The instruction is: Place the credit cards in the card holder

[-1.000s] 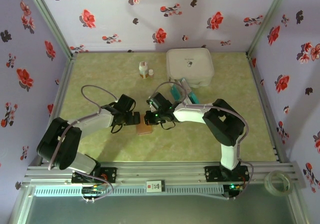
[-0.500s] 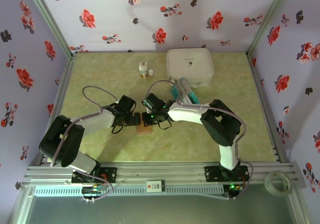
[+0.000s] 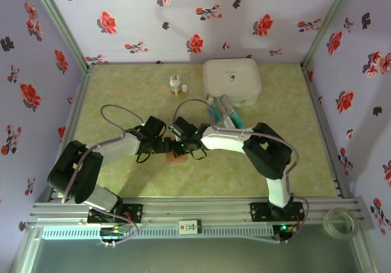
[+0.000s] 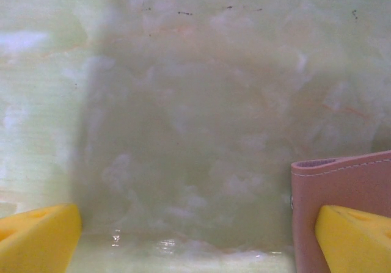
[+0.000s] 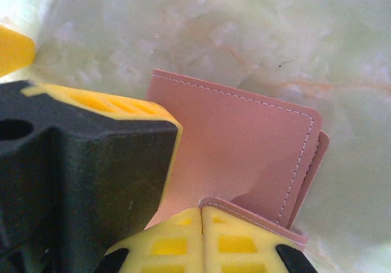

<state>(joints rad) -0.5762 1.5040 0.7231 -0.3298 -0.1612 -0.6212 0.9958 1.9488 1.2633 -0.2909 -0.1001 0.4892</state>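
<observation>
A tan card holder point(image 5: 244, 145) lies hemmed in on the table point(image 4: 195, 102).
The right gripper point(image 5: 201, 236) is closed tight at its edge; the left gripper point(image 4: 195, 239) gapes wide alongside.

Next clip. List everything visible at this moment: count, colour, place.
card holder: one, tan-pink with stitched edges, mid-table between the two grippers
pack: count unclear, teal and white, just in front of the white box
white box: one, white, square, far side of the table, right of centre
small bottles: two, pale, left of the box
tape roll: one, clear, on the frame rail at the near right
table: one, green marbled
left gripper: yellow fingertips, jaws open, one tip over the holder's edge
right gripper: yellow fingertips, jaws shut, tips against the holder's flap
</observation>
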